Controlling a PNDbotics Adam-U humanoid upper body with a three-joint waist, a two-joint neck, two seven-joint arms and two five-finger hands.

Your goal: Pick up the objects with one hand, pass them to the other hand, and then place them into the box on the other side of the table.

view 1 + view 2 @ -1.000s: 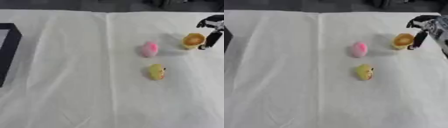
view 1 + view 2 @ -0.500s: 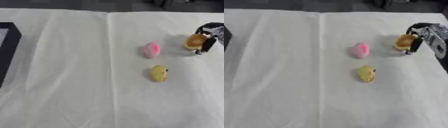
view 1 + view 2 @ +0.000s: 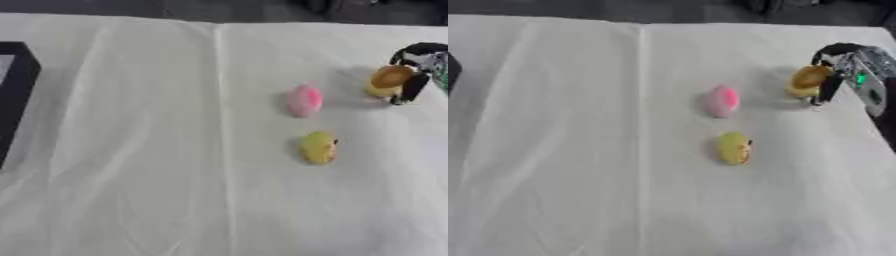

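Right hand (image 3: 843, 70) — black fingers, silver casing, small green light.

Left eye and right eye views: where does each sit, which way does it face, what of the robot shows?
Left eye view: in the head, looking down at the white-clothed table; black box at the left edge; right hand at the right edge.
Right eye view: same head, same downward look, set slightly rightward; more of the right hand, curled round the orange object.
Both share the pink object, the yellow object and the orange one. Left hand in neither.
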